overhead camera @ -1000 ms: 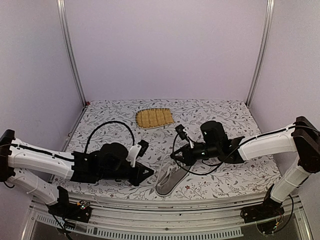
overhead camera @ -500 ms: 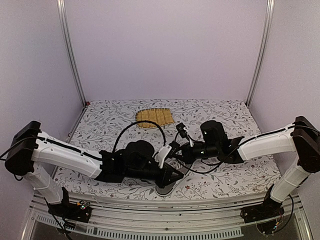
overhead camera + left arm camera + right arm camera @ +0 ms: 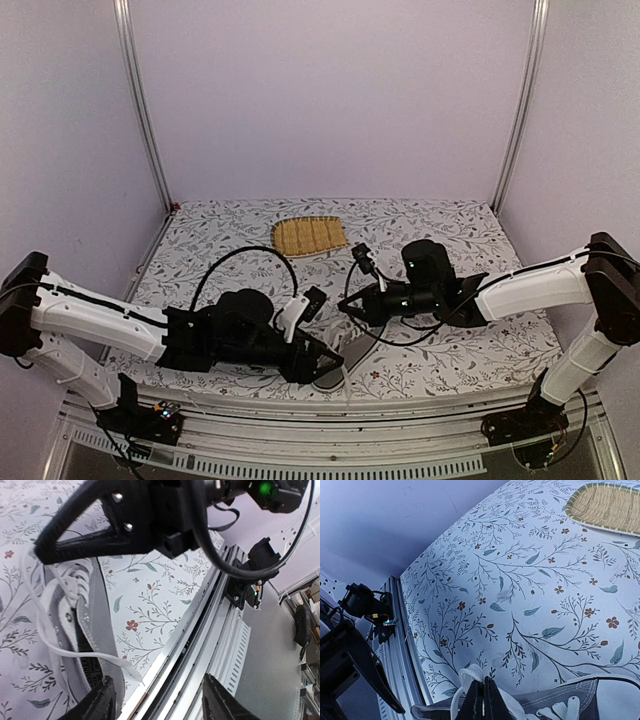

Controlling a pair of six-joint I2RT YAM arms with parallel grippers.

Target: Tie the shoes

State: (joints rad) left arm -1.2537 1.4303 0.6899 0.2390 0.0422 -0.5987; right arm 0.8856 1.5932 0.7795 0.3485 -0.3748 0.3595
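- The grey sneaker (image 3: 358, 348) lay at the near edge of the table (image 3: 460, 240), between both claws.
- The left claw (image 3: 157, 680) had swung in and gone from shut to spread, empty, just beside the sneaker, likely readying a fresh grab.
- The right claw (image 3: 480, 692) stayed pressed together, pinching a white lace (image 3: 470, 674) directly above the sneaker, so the knot looked unfinished.

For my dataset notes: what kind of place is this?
Probably a robot test cell: plain walls framed by aluminium rails, a floral-covered table, left arm and right arm mounted at its edge.
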